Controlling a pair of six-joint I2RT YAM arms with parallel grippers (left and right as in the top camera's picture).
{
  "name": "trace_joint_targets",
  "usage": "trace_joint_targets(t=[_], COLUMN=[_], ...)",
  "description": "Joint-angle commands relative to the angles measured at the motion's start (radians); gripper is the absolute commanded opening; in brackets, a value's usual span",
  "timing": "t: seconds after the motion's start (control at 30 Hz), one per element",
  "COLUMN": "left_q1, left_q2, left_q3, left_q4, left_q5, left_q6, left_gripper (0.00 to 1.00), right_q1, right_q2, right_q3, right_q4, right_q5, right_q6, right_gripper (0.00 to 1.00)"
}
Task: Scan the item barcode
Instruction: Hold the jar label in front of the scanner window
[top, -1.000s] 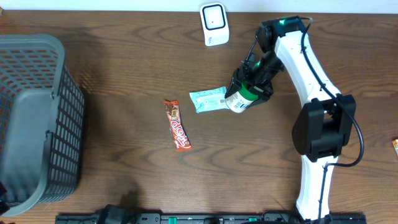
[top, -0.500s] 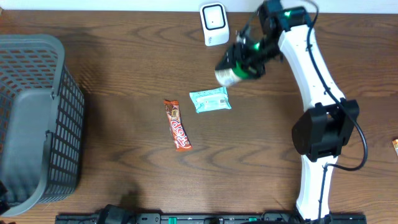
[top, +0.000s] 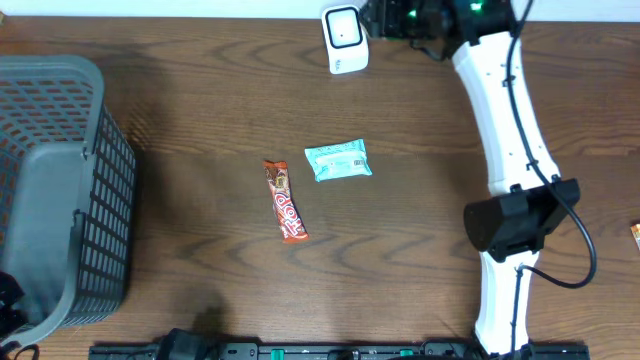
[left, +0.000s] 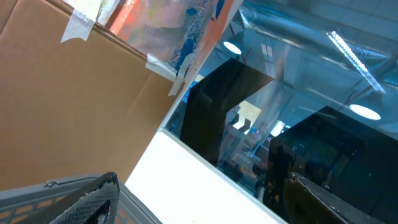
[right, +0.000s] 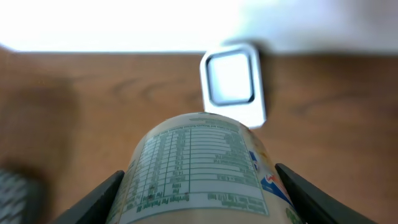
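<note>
Bottle: scanning step; held at the bench's far edge, just before the scanner.
Right fingers: clamped on the bottle's sides.
Left fingers: spread, empty.
Scanner: next move likely needs the bottle rolled until a barcode faces its window.
Label: nutrition table faces the wrist camera; print too blurred to read.

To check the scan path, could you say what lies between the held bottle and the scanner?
Nothing: only open air separates bottle and scanner, seen in the right wrist view.
</note>
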Motion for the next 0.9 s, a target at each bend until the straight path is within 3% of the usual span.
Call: trace_joint_targets(t=[0.0,0.33,0.63,0.87], left_q1=[0.006,0.006,0.006,0.006], left_q2=[-0.010,-0.010,-0.010,-0.010], left_q3=[-0.002,-0.002,-0.002,-0.002], left_q4=[0.009,0.010,0.013,0.013], left_q5=[-0.009,-0.009,-0.009,-0.009], left_q6=[-0.016,-0.016,-0.016,-0.016], left_gripper=[0.85,0.85,0.85,0.85], right_q1=[0.059,0.135,0.128,0.134], right_q2=[-0.009,-0.009,0.009,0.116], right_q3=[-0.061,-0.360,-0.603,-0.617], right_q4=[0.103,0.664,1.123,1.233], right_q5=[0.198,0.495,0.509,0.509], right_q6=[-0.025,-0.071,-0.126,-0.189], right_gripper=[0.42,0.43,0.41,0.46])
